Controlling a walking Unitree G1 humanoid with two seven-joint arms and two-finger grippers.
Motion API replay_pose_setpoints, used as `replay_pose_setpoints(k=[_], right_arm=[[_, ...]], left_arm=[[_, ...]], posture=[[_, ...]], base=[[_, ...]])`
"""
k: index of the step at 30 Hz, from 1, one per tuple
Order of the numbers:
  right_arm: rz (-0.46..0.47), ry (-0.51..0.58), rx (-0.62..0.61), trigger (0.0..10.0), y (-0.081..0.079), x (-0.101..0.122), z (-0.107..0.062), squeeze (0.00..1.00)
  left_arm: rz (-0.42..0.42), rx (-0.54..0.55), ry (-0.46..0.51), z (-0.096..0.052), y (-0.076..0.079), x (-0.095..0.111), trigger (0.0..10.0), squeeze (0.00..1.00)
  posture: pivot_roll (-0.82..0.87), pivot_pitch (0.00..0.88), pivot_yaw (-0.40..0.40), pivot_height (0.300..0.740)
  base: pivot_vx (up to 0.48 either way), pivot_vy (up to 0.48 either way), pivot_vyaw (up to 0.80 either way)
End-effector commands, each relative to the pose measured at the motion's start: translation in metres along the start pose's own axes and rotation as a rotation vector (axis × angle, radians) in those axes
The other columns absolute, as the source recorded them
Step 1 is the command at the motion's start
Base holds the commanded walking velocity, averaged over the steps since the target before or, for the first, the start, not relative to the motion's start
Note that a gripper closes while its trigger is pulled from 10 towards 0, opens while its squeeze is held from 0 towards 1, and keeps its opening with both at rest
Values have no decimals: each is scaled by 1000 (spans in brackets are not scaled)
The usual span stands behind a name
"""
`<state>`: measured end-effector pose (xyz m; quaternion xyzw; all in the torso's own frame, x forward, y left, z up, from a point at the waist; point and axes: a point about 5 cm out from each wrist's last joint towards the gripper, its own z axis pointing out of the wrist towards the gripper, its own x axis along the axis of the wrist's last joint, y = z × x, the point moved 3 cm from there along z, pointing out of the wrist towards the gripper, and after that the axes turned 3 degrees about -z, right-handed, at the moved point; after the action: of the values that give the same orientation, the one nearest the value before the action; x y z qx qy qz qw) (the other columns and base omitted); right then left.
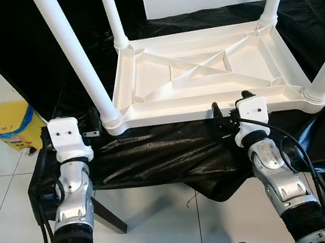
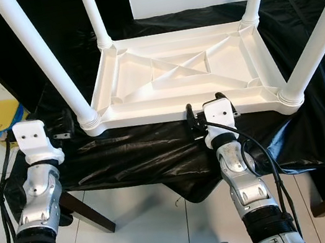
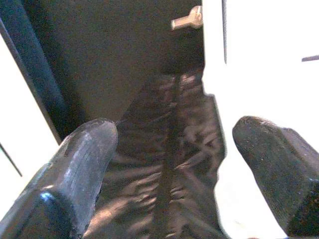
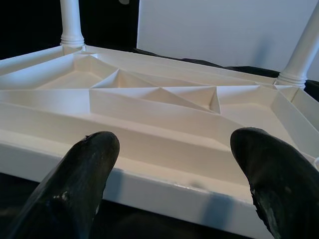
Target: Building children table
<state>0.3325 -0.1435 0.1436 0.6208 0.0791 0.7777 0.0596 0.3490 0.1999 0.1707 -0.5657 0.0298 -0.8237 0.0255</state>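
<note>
Where right tool (image 4: 174, 164) gapes, upturned table (image 4: 164, 107) just beyond

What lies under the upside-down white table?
The white table rests on a black plastic sheet. The sheet covers a support whose dark leg shows; its top is hidden. Both end effectors are open.

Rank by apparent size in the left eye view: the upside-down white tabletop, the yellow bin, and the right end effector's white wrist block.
1. white tabletop, by far the largest.
2. yellow bin, partly cut off by the left arm.
3. right end effector wrist block, smallest, though it sits nearer the camera, so its true size is unsure.
</note>
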Motion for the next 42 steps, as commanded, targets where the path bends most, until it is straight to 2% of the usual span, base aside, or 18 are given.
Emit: replay_pose_setpoints(k=[1,3,4,5,7,10,14,15,16,18,19,20,24,27,30,35,39,42], right_arm=[[5,-9,10,10000,-1,-4,-3,0],[3,-9,15,10000,-1,-5,-3,0],[3,-9,15,10000,-1,-5,-3,0],[1,-9,17,10000,-1,-5,-3,0],[-4,-7,24,10000,-1,-5,-3,0],[-4,-6,25,10000,-1,-5,-2,0],[-4,-3,22,10000,0,-5,-1,0],[-3,-1,20,10000,0,-4,-1,0],[-3,-1,20,10000,0,-4,-1,0],[0,1,18,10000,0,-4,0,0],[0,1,18,10000,0,-4,0,0],[1,3,19,10000,-1,-3,0,0],[2,6,20,10000,-1,-3,1,0],[4,11,21,10000,-2,-1,4,0],[5,16,21,10000,-2,0,5,0],[7,20,17,10000,-3,1,5,0],[8,20,12,10000,-3,1,5,0],[9,19,8,10000,-3,1,5,0]], left_arm=[[-38,-229,52,-8,26,10,10000,0],[-49,-351,61,-17,40,15,10000,0],[-49,-351,61,-17,40,15,10000,0],[-46,-405,61,-21,46,17,10000,0],[-61,-557,49,-32,59,20,10000,0],[-70,-589,36,-34,60,21,10000,0],[-53,-547,3,-28,50,19,10000,0],[-45,-481,-24,-22,40,17,10000,0],[-45,-481,-24,-22,40,17,10000,0],[-45,-338,-65,-11,20,16,10000,0],[-45,-338,-65,-11,20,16,10000,0],[-59,-282,-78,-7,11,17,10000,0],[-54,-274,-76,-5,8,19,10000,0],[-84,-225,-93,3,-2,19,10000,0],[-100,-215,-95,9,-5,19,10000,0],[-75,-123,-127,29,-18,17,10000,0],[-88,-99,-138,38,-21,18,10000,0],[-69,-95,-151,53,-21,19,10000,0]], posture=[[-93,63,35,740],[-90,60,31,740],[-90,60,31,740],[-90,60,31,740],[-91,57,31,740],[-90,57,31,740],[-93,55,34,740],[-95,55,36,740],[-95,55,36,740],[-96,53,35,740],[-96,53,35,740],[-97,51,35,740],[-96,48,33,740],[-98,44,33,740],[-100,43,34,740],[-108,44,40,740],[-112,44,42,740],[-120,46,44,740]], base=[[0,0,0],[0,0,0],[0,0,0],[0,0,0],[0,0,0],[0,0,0],[0,0,0],[0,0,0],[0,0,0],[0,0,0],[0,0,0],[0,0,0],[0,0,0],[0,0,0],[0,0,0],[0,0,0],[0,0,0],[0,0,0]])
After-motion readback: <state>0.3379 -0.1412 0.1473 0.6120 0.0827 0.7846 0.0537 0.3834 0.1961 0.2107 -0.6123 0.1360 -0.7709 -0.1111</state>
